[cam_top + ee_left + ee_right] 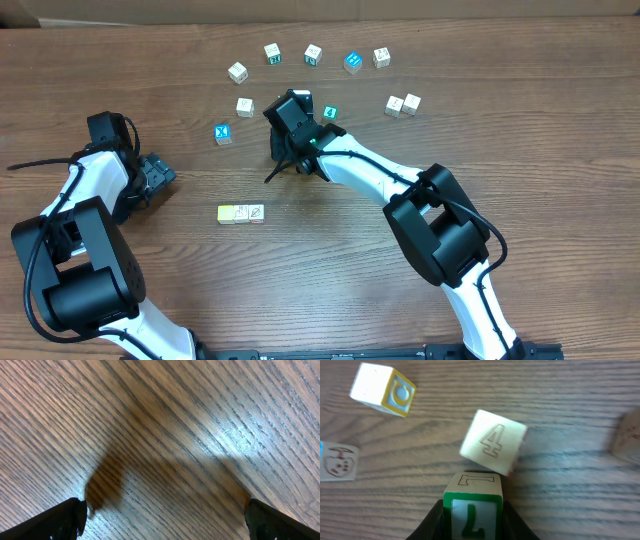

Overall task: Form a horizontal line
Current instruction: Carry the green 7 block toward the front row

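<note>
My right pincer [287, 110] is clamped on the green "L" cube [472, 510], away from the row.
On the table [480, 150] my left pincer [158, 172] is spread wide over bare wood at the left. The right one grips its cube among the scattered cubes [312, 54] up top, well apart from the pale yellow cube [228, 213] and white cube [254, 213], which touch side by side lower down.

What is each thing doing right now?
green L cube: clamped by the right gripper.
right gripper: jaws shut on the green L cube.
left gripper: jaws open, empty.
pale yellow cube: set down, touching the white picture cube.
white picture cube: set down beside the pale yellow cube.
number 4 cube: loose, ungripped.
</note>
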Action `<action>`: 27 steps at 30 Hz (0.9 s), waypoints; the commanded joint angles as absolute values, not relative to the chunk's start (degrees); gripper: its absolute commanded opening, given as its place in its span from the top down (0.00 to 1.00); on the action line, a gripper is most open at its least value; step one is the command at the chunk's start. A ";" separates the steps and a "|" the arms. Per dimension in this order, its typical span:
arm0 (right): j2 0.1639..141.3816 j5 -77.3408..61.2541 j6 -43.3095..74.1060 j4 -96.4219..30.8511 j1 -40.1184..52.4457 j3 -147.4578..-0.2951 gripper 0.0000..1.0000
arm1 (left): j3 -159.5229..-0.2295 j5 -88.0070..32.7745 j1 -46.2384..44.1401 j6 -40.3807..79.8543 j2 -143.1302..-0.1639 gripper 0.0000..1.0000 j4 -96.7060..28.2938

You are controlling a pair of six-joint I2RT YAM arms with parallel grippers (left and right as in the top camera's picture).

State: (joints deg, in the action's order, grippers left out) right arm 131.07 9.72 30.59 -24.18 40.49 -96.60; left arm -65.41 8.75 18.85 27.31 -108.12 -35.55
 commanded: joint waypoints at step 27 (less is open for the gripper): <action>127.96 17.52 29.93 -33.58 30.57 -97.73 0.92 | -65.04 9.13 18.72 27.46 -109.12 0.00 -35.90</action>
State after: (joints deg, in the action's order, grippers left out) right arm 128.53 16.95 29.80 -34.13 31.27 -96.75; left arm -65.41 8.75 18.85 27.29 -108.12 -35.55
